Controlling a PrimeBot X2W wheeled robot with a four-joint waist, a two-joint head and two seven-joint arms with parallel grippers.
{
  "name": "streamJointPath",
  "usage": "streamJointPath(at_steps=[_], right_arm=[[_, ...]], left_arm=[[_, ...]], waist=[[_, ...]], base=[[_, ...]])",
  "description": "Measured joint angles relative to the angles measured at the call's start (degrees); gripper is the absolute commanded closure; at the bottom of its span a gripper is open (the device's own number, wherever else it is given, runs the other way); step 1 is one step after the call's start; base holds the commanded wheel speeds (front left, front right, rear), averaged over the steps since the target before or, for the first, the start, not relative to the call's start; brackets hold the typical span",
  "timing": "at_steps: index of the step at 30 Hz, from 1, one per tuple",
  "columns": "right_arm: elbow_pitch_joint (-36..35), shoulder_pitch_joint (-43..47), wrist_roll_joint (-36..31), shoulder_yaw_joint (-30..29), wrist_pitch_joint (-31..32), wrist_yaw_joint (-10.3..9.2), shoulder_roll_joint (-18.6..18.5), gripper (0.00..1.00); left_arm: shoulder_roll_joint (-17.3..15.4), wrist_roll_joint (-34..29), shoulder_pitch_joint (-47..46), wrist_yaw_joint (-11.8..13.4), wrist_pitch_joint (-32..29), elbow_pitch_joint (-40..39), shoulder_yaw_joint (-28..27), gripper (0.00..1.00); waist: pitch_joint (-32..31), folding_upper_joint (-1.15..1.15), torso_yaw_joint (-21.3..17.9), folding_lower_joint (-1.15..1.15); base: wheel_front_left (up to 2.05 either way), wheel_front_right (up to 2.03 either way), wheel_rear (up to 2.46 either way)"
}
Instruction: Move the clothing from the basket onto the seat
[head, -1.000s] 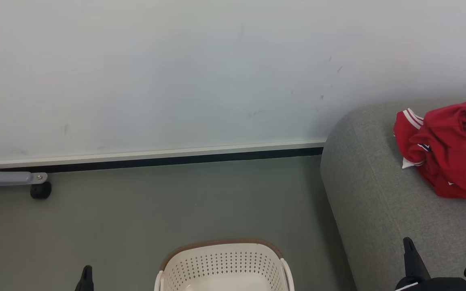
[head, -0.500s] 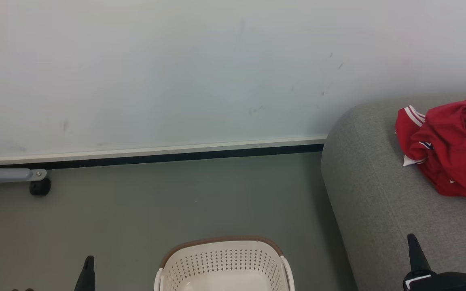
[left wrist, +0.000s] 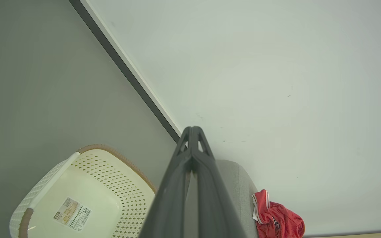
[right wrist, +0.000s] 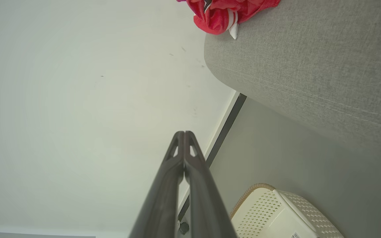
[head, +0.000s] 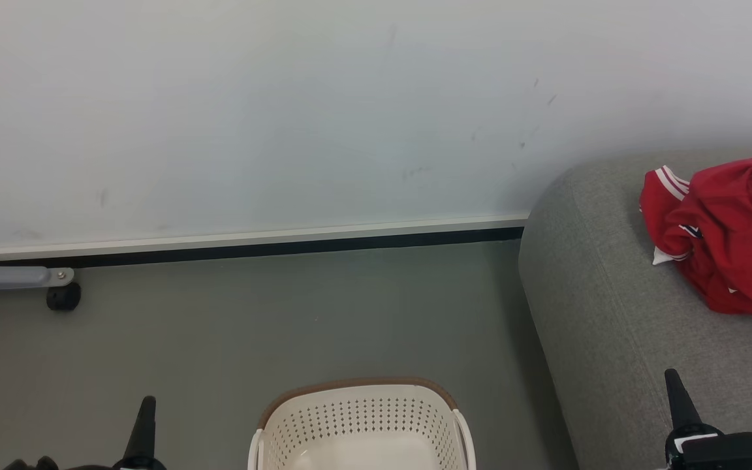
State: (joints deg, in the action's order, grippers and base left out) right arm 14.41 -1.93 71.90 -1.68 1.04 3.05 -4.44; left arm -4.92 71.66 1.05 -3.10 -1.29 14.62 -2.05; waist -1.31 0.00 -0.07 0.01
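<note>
One basket [head: 363, 418], one sofa [head: 611, 326], one red clothing heap [head: 728, 248], two claws [left wrist: 193, 132] [right wrist: 184, 135]

The clothing [head: 735, 241] at three o'clock is red with white stripe trim, on a light-grey seat [head: 598, 339]. The basket [head: 363, 418] at six o'clock is cream-white, brown-rimmed, with rows of holes.
</note>
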Motion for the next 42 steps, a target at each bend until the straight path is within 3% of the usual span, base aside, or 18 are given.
streamJointPath(at_steps=[29, 42], right_arm=[[2.63, -2.71, 19.11, -5.8, 5.1, 3.61, 1.82, 1.0], [2.72, -3.34, 19.52, -6.0, 5.46, 3.85, 1.91, 1.0]], left_arm=[[2.34, 18.83, -5.22, -3.55, -5.03, 2.24, -3.1, 1.0], [2.45, 19.98, -5.58, -3.98, -5.22, 2.34, -3.23, 1.0]], waist=[[1.39, 0.0, 0.07, -0.01], [1.41, 0.0, 0.07, -0.01]], base=[[0.0, 0.0, 0.0], [0.0, 0.0, 0.0]])
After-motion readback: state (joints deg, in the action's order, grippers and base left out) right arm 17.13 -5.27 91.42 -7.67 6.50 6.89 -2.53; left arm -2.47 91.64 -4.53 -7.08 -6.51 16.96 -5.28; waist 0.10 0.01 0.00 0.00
